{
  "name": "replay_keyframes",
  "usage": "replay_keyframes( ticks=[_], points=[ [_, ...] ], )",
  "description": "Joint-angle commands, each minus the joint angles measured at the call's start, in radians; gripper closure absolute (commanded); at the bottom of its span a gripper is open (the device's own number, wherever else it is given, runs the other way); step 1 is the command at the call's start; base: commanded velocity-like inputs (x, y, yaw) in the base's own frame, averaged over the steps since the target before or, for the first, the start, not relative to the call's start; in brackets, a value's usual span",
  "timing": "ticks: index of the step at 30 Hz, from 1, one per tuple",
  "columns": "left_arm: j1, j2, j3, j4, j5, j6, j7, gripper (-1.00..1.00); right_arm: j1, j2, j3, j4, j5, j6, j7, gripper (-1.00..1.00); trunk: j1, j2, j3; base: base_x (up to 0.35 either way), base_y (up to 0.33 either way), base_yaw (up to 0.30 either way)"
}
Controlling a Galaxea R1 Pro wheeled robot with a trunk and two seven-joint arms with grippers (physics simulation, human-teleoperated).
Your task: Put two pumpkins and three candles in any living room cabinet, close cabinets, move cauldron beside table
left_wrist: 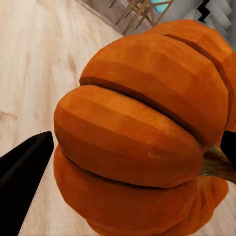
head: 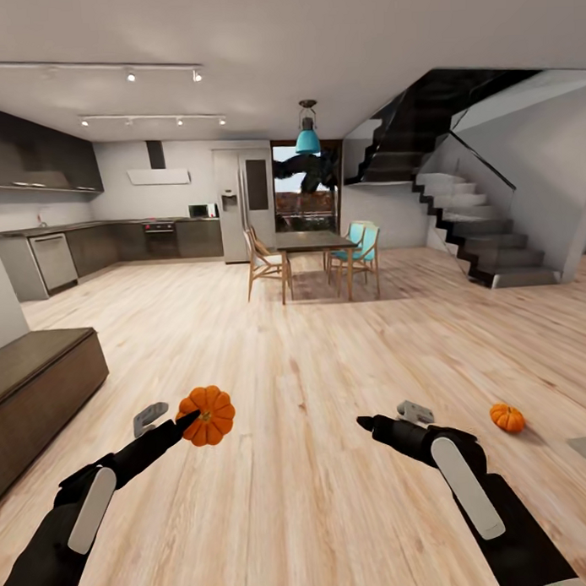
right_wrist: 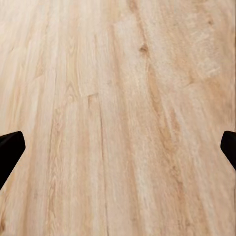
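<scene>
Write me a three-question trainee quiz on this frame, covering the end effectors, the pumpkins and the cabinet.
1. True or false: the left end effector is shut on a pumpkin.
2. Where is the second pumpkin? A) on the dining table B) on the wood floor on the robot's right C) on top of the cabinet
3. Fill in: the right end effector holds ____; its wrist view has plank floor between the fingertips.

Key: 1 true; the left wrist view has the pumpkin between the black fingers. 2 B. 3 nothing.
</scene>
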Motion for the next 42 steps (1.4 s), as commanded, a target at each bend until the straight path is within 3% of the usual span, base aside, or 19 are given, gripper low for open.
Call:
replay_keyframes(
  ticks=[1, 6, 16, 21, 25, 30, 42],
  points=[
    [-0.001, 0.0, 0.001, -0.001, 0.012, 0.009, 0.0, 1.0, -0.002, 0.001, 0.008, 0.007, -0.007, -0.015, -0.016, -1.0, 0.0, -0.001, -0.001, 0.34, 0.116, 0.0],
    [-0.001, 0.0, 0.0, -0.004, 0.012, 0.01, -0.009, 1.0, -0.003, 0.003, 0.037, 0.013, -0.001, -0.037, -0.024, -1.0, 0.0, -0.001, -0.001, 0.34, 0.116, 0.0],
    [0.004, 0.002, 0.001, -0.021, 0.017, 0.03, -0.161, 1.0, -0.002, -0.007, 0.028, 0.014, -0.009, -0.04, -0.014, -1.0, 0.0, -0.001, -0.001, 0.34, 0.116, -0.076],
    [0.005, 0.002, 0.002, -0.022, 0.015, 0.03, -0.203, 1.0, -0.002, -0.011, 0.027, 0.015, -0.011, -0.04, -0.014, -1.0, 0.0, -0.001, -0.001, 0.34, 0.12, -0.269],
    [0.005, 0.001, 0.003, -0.02, 0.013, 0.03, -0.209, 1.0, -0.001, -0.012, 0.022, 0.017, -0.011, -0.04, -0.014, -1.0, 0.0, -0.001, 0.0, 0.34, 0.124, -0.288],
    [0.005, 0.001, 0.003, -0.02, 0.013, 0.03, -0.211, 1.0, -0.001, -0.011, -0.017, 0.021, -0.011, -0.04, -0.013, -1.0, 0.0, -0.001, 0.002, 0.34, 0.125, -0.292],
    [0.004, 0.001, 0.003, -0.019, 0.012, 0.03, -0.208, 1.0, 0.0, -0.011, -0.027, 0.022, -0.012, -0.04, -0.013, -1.0, 0.0, -0.001, 0.008, 0.34, 0.127, -0.291]
  ],
)
